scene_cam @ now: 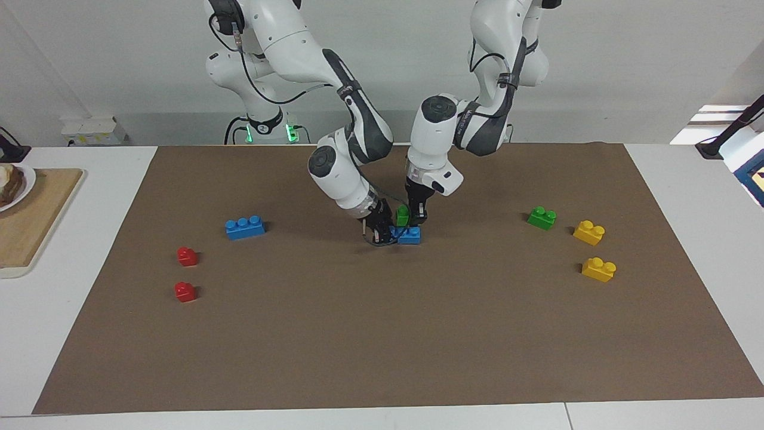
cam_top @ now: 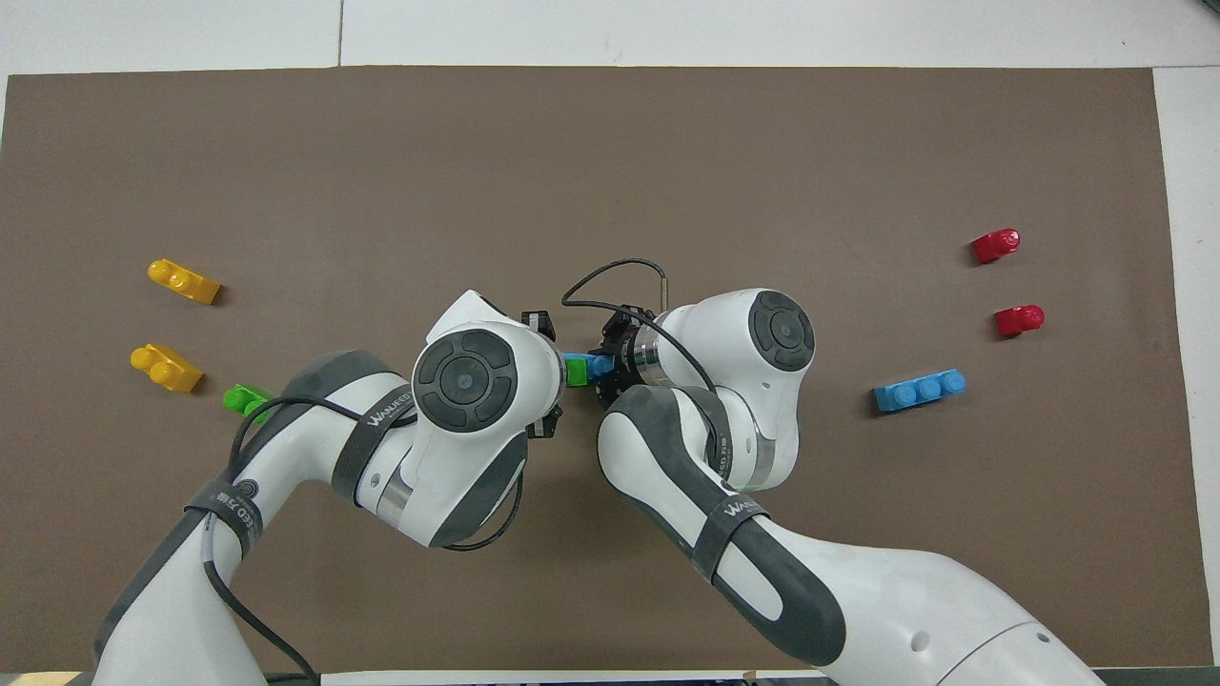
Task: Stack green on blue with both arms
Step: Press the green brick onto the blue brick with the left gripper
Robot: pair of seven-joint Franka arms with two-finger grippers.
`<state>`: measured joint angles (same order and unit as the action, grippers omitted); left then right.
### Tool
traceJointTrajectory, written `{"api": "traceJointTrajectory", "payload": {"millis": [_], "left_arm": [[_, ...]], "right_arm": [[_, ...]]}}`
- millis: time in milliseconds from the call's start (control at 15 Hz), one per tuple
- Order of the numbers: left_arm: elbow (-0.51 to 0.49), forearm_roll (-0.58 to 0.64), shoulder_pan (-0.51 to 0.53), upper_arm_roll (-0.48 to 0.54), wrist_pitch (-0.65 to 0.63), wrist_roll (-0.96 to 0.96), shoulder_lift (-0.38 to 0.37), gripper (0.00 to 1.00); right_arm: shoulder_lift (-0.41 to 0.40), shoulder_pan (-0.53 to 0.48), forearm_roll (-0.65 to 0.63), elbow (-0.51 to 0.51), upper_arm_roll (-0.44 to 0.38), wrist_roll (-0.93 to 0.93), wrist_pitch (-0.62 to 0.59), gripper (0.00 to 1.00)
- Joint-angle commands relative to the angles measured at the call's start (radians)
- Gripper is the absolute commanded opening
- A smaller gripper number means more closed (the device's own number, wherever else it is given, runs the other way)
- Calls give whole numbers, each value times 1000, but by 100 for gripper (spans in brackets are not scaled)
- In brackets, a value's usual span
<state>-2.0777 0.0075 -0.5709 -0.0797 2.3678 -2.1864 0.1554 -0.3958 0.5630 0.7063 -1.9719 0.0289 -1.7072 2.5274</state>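
My right gripper (scene_cam: pixel 384 233) is shut on one end of a blue three-stud brick (scene_cam: pixel 409 235), which lies low on the brown mat (scene_cam: pixel 382 334). My left gripper (scene_cam: pixel 413 216) is shut on a small green brick (scene_cam: pixel 403 214) and holds it directly over that blue brick. Whether the two bricks touch I cannot tell. In the overhead view the green brick (cam_top: pixel 576 372) and the blue brick (cam_top: pixel 597 365) show in the gap between the two wrists. The right gripper (cam_top: pixel 616 367) is at the blue end there, and the left wrist hides the left gripper.
A second green brick (scene_cam: pixel 542 218) and two yellow bricks (scene_cam: pixel 589 232) (scene_cam: pixel 598 269) lie toward the left arm's end. A second blue brick (scene_cam: pixel 245 227) and two red bricks (scene_cam: pixel 187 256) (scene_cam: pixel 184 291) lie toward the right arm's end. A wooden board (scene_cam: pixel 36 221) sits off the mat.
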Motion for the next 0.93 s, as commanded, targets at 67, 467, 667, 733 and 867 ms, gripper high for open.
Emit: {"api": "traceJointTrajectory", "payload": {"millis": [67, 467, 667, 733, 867], "left_arm": [[-27, 49, 16, 5, 56, -10, 16, 0], [-22, 51, 3, 3, 50, -21, 16, 0], [7, 52, 3, 5, 51, -21, 67, 0], [24, 58, 2, 5, 51, -21, 96, 0], [25, 71, 3, 5, 56, -19, 116, 0]], "right_arm": [[5, 5, -34, -55, -9, -6, 31, 0], [5, 5, -33, -67, -7, 3, 47, 0], [6, 5, -34, -71, -7, 4, 56, 0], [6, 5, -33, -71, -7, 4, 57, 0], [6, 5, -33, -73, -7, 4, 57, 0]]}}
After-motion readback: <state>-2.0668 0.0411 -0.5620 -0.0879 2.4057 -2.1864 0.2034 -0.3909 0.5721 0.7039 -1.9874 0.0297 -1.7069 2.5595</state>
